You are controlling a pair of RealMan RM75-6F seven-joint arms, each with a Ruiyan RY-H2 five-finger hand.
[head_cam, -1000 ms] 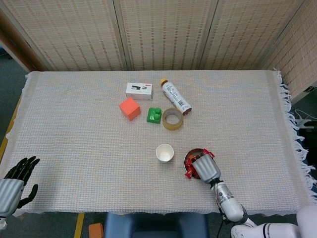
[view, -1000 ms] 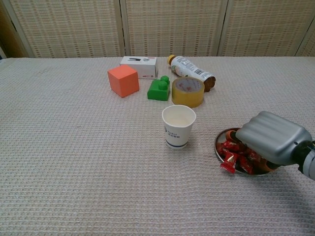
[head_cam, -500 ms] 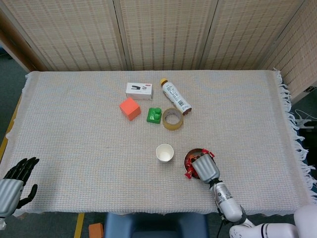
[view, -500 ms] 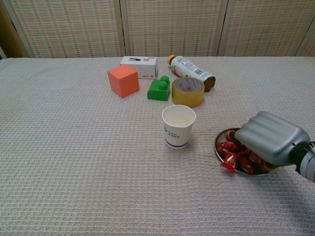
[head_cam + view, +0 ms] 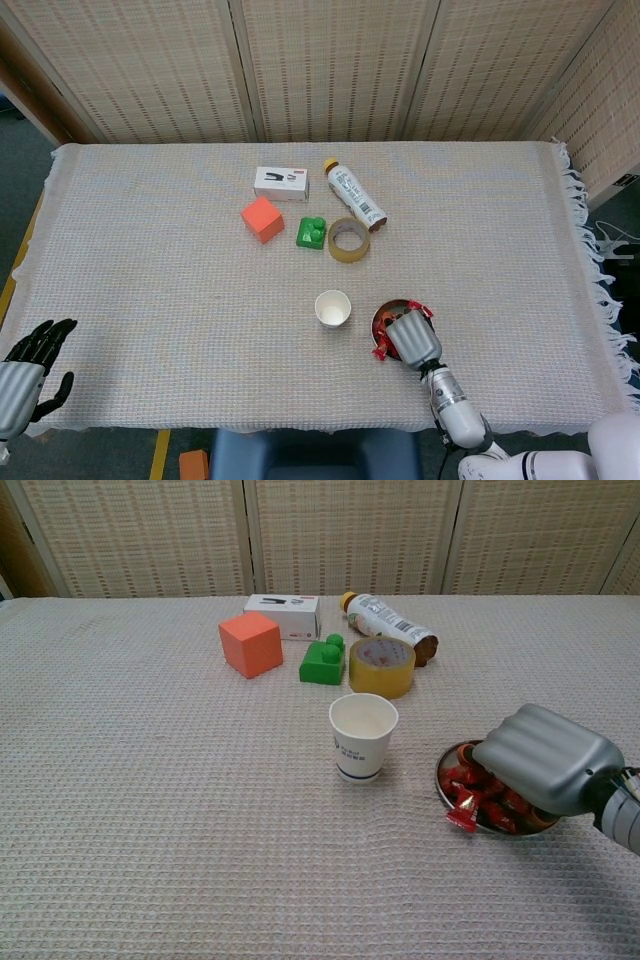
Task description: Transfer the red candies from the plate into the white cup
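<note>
Right hand [image 5: 545, 758] sits over the right part of the small metal plate [image 5: 447, 786], back of hand up, fingers curled down into the pile. Cannot tell from either view whether anything is pinched; the fingertips are hidden under the hand's shell. In the head view the same hand [image 5: 413, 336] covers the near-right part of the plate [image 5: 378, 318].

Red candies [image 5: 470, 791] lie heaped in the plate, showing to the left of the hand and just beneath its fingers. One wrapped piece hangs over the plate's near-left rim. In the head view, candies [image 5: 383, 343] show at the hand's left edge.

White paper cup [image 5: 362, 736] stands upright just left of the plate, apart from it, mouth open. From above, the cup [image 5: 332, 308] shows no candy inside.

Left hand [image 5: 27, 370] at the near-left corner of the worktop [image 5: 160, 280], fingers apart, holding nothing; chest view does not show it.

Versus 1.0 s ago: right hand has hardly moved over the plate; left hand has hardly moved either. Cup, plate and candies unchanged.

Far side: tape roll [image 5: 381, 666], green block [image 5: 322, 661], orange cube [image 5: 250, 644], white box [image 5: 282, 616], bottle [image 5: 390, 614] lying on its side.
</note>
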